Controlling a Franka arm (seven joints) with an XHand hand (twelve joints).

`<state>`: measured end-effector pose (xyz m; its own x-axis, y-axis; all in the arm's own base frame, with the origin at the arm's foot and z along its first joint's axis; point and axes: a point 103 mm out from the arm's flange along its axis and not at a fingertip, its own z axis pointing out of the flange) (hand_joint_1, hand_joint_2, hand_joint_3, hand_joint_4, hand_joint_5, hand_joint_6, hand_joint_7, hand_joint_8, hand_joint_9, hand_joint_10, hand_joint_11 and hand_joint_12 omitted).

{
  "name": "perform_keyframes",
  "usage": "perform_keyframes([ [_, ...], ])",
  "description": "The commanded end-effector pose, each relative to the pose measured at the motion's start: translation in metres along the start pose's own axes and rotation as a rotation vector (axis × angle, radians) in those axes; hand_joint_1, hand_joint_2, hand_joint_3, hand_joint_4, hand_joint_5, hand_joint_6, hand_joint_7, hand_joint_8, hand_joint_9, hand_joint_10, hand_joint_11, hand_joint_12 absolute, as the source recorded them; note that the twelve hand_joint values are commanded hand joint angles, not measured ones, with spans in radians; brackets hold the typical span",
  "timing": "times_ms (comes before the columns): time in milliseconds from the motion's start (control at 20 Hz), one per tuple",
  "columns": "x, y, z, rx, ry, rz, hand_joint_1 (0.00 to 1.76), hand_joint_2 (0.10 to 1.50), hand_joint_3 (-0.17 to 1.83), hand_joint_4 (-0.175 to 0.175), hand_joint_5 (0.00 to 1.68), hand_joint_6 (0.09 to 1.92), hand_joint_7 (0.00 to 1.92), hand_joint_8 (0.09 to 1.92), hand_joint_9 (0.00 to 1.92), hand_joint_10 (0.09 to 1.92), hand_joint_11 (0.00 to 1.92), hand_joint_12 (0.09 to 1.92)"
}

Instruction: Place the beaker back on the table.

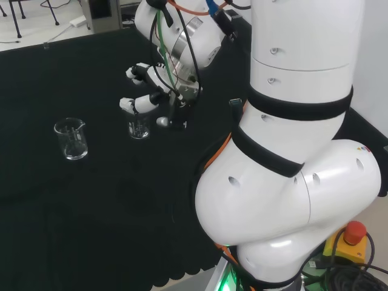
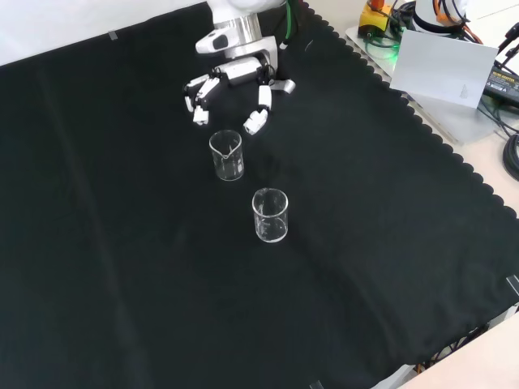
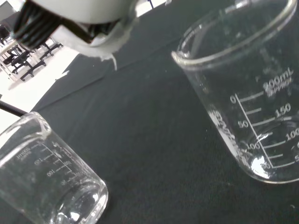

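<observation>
Second beaker (image 2: 270, 215) is standing nearer the front camera; task beaker (image 2: 226, 154) is sitting upright on worktop (image 2: 122, 267) just below hand (image 2: 231, 77), fingers spreading apart, touching nothing. Glass: light, slick, breakable; side-wall grip looking best.

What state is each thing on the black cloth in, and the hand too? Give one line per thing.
Near beaker: upright on the cloth, looks empty, just below the hand's fingertips, not held.
Far beaker: upright on the cloth, looks empty, standing apart from the hand.
Hand: open, fingers spread and lightly bent, holding nothing.
Cloth: spread flat over the bench.
</observation>
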<state>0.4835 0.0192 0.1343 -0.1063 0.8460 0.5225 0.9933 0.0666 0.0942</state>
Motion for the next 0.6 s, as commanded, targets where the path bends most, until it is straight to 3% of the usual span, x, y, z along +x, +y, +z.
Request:
perform_keyframes([
  [50,0.004,-0.023,-0.029,-0.004,-0.036,0.03,0.87,0.52,0.61,-0.053,0.43,0.54,0.53,0.66,0.57,0.68,0.02,1.38],
  [600,0.001,-0.039,-0.067,-0.034,-0.067,0.049,0.86,0.52,0.6,-0.05,0.43,0.48,0.5,0.66,0.55,0.68,0.01,1.38],
])
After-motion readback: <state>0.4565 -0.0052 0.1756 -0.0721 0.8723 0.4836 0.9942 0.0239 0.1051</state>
